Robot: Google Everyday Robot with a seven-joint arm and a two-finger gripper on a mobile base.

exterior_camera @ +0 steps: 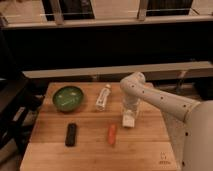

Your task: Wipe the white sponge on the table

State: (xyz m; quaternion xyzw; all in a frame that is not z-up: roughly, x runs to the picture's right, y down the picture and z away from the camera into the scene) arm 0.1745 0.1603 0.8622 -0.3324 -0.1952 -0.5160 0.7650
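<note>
The white sponge is a small cream block at my gripper's tip over the light wooden table, right of centre. My gripper points straight down onto the sponge from the white arm that reaches in from the right. The gripper sits right on top of the sponge, which shows just below it. An orange carrot-like item lies just left and in front of the sponge.
A white bottle with a label lies behind the sponge to the left. A green bowl stands at the back left. A black remote-like block lies at the front left. A small dark logo marks the front right corner.
</note>
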